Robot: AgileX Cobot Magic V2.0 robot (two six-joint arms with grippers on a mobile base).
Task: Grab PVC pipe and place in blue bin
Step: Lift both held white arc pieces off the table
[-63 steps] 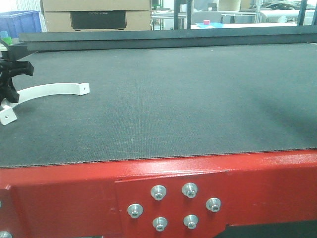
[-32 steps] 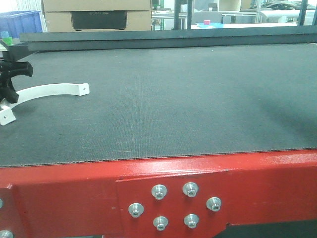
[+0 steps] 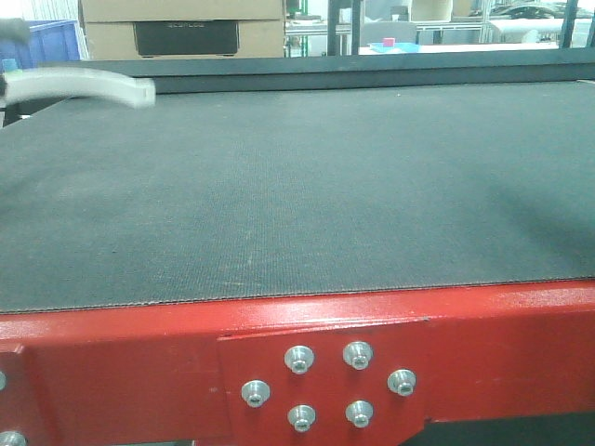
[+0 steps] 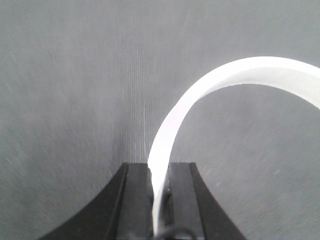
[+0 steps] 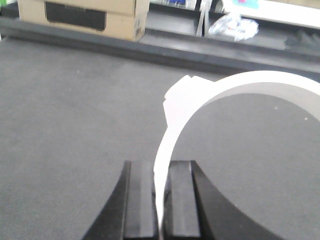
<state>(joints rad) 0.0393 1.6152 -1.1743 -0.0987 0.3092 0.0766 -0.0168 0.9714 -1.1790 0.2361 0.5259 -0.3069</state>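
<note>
Surface: a dark, finely textured mat (image 3: 325, 186) is stretching across most of the front view.
Frame: a red metal edge (image 3: 112, 372) is running along the front, carrying silver bolts (image 3: 356, 354).
Back: a cardboard box (image 3: 181, 26) is standing behind the raised dark rim (image 3: 372, 67); metal shelving (image 3: 446, 35) is showing beyond.
Light: bright, even light is falling.

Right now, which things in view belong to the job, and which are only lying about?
For the job: white curved PVC piece, clamped in the left gripper; right gripper, clamped on a similar piece; blue bin, far left behind the belt.
Lying about: cardboard box; bolts on the red frame.
</note>
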